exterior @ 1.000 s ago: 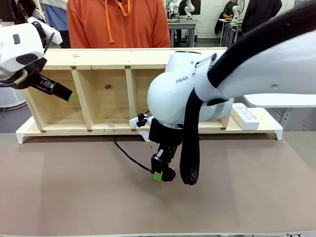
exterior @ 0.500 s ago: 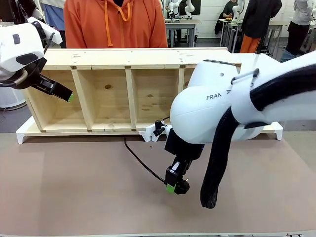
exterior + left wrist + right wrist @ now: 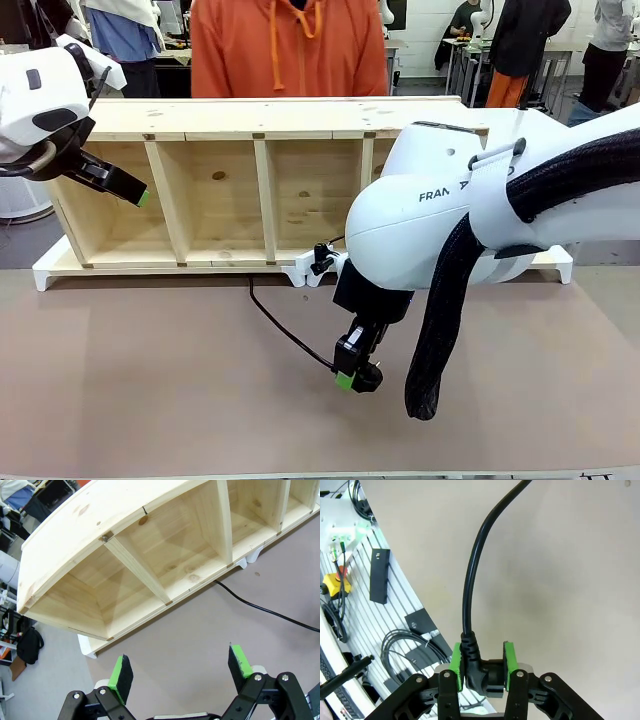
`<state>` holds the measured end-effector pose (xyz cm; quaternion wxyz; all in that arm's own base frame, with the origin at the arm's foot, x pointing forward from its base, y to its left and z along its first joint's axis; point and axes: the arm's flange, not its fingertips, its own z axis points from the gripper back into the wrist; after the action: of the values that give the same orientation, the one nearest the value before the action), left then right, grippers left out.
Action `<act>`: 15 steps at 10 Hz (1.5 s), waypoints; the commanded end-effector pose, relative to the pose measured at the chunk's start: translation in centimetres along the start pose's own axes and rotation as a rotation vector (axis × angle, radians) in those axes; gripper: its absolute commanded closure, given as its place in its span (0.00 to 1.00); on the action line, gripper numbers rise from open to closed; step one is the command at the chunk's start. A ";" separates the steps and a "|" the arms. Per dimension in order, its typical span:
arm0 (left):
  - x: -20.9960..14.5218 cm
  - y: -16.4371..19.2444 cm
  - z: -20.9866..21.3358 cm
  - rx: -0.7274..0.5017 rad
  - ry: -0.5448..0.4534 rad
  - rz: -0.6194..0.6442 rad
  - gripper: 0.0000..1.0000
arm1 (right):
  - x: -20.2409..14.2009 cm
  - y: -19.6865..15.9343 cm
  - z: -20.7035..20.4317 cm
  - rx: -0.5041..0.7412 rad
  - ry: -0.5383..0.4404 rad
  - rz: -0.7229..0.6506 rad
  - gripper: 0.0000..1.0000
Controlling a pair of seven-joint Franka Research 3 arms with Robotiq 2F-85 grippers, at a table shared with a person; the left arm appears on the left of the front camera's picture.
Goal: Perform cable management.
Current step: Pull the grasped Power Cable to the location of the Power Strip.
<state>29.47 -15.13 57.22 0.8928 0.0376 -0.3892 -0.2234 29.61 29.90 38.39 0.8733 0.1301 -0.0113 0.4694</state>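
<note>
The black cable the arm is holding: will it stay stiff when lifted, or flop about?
Probably floppy: the cable curves loosely across the table behind the right gripper. Its plug looks chunky and rigid, so it likely sits firmly between the pads. The trailing length would probably drag along.

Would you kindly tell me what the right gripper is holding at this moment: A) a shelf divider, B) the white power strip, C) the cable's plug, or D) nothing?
C: in the right wrist view the right gripper has its jaws shut on the black plug, with the cable running up and away from it.
</note>
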 end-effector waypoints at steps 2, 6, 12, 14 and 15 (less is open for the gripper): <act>-0.1 0.0 0.2 0.010 0.008 -0.008 0.00 | 0.0 0.0 0.0 0.000 0.000 0.000 0.61; -0.1 0.0 0.2 0.010 0.008 -0.008 0.00 | -4.0 4.4 0.2 0.054 0.081 0.036 0.61; -0.1 0.0 0.2 0.010 0.008 -0.008 0.00 | -11.4 7.9 2.8 -0.061 0.074 -0.060 0.61; -0.1 0.0 0.2 0.010 0.008 -0.008 0.00 | -14.0 7.8 3.5 -0.081 0.063 -0.129 0.61; -0.1 0.0 0.2 0.010 0.008 -0.008 0.00 | -15.4 7.3 3.7 -0.093 0.058 -0.176 0.61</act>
<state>29.47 -15.13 57.22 0.8929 0.0375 -0.3891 -0.2234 19.80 26.54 46.50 0.9033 0.0831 0.0046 0.4209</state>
